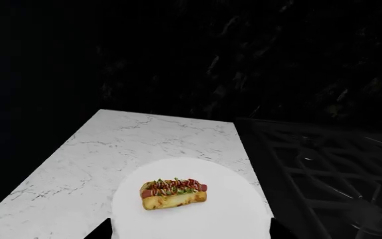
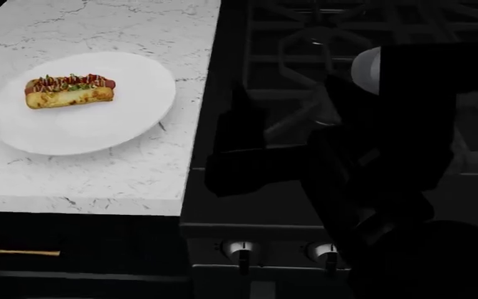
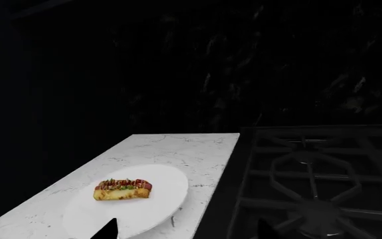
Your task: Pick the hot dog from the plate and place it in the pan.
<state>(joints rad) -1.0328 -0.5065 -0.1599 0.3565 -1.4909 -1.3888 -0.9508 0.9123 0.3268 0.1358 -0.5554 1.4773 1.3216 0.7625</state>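
Note:
The hot dog [image 2: 70, 91] sits upright near the middle of the white plate [image 2: 98, 131], which rests on the marble counter. The left wrist view shows the same hot dog [image 1: 174, 193] and plate [image 1: 198, 219] just ahead of my left gripper [image 1: 189, 234]. That gripper is open, its dark fingertips [image 1: 101, 230] spread to either side of the plate's near rim. My right gripper [image 3: 185, 231] is open too, hovering over the seam between counter and stove, well short of the hot dog [image 3: 123, 188]. No view shows the pan.
Black stove grates [image 2: 322, 37] fill the area right of the marble counter [image 2: 98, 171]. My dark right arm [image 2: 372, 174] covers much of the stove. Control knobs [image 2: 241, 251] line the stove front. A dark wall stands behind the counter.

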